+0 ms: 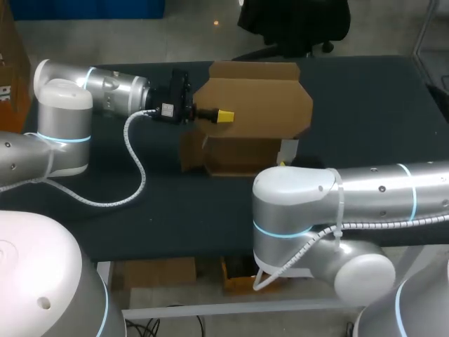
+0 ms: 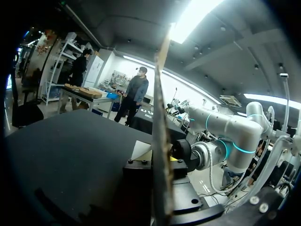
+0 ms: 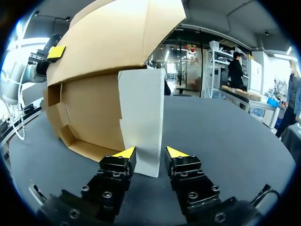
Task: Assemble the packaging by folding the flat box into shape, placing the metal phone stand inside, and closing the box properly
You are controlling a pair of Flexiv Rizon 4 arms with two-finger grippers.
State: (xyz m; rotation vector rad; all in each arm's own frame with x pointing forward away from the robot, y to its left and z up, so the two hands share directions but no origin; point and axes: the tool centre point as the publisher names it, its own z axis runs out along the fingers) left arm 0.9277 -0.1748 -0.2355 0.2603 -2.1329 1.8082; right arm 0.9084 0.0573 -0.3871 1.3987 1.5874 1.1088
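Cardboard box [image 1: 251,112] sits around the middle of the dark table [image 1: 372,105] in the overhead view, half folded, with its big lid flap standing up. The left arm [image 1: 105,91] comes in from the left, and the left gripper [image 1: 223,116] is at that flap's left edge, one yellow tip lying on the inner face. The right arm [image 1: 330,203] fills the foreground and its elbow hides its business end. A bit of white panel [image 1: 287,150] peeks out at the box's right side.

Left wrist cam: the flap shows edge-on, running straight through the gripper. Black finger bodies sit tight against both faces, so it's clamped on the box.

Right wrist cam: the right gripper [image 3: 150,153] is spread apart, holding nothing, low over the table. The white panel stands upright just ahead, its bottom corner between the two tips. The box's open inside is right behind it, with the lid overhanging.
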